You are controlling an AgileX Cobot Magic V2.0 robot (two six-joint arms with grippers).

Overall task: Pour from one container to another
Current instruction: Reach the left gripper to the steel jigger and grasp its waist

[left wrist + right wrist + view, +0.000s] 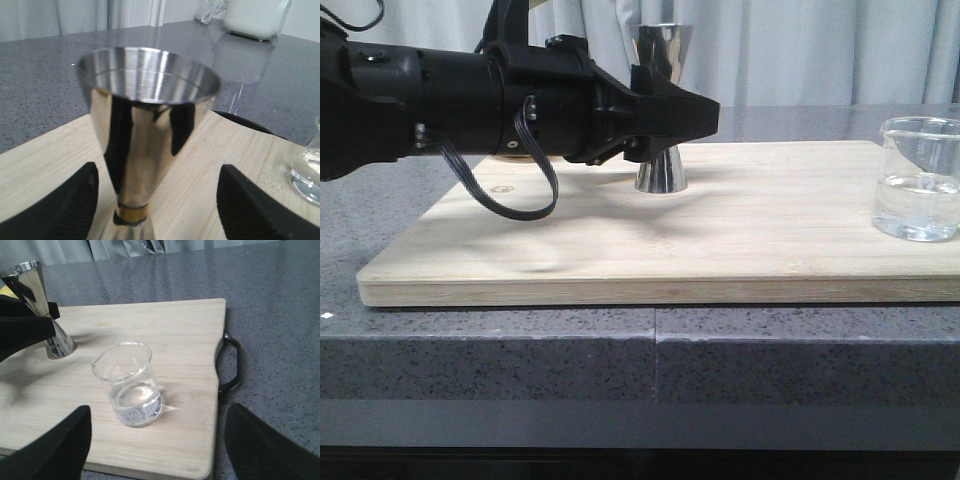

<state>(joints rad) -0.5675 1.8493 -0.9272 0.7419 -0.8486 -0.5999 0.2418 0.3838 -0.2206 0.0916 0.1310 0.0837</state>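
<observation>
The speckled grey stone bench (520, 340) carries a pale bamboo cutting board (720, 250) with a smooth, fine-grained surface and a dark handle at its right end.

Right arm: the right fingers (155, 450) are spread wide and hold nothing. Their black textured pads (55, 450) stand short of the glass beaker (129, 385), apart from it. The beaker is clear, cylindrical, with a pour lip and faint white markings, and stands upright on the right part of the board with a shallow layer of clear liquid in it.

Left arm: the left fingers (155, 210) are open and straddle the steel jigger (145, 135) at its narrow waist; in the left wrist view a gap shows between each ribbed black pad (60, 210) and the metal, so no contact is seen. The jigger is polished, hourglass-shaped, with a thin gold band at the waist. It stands upright toward the far edge of the board, well apart from the beaker.
</observation>
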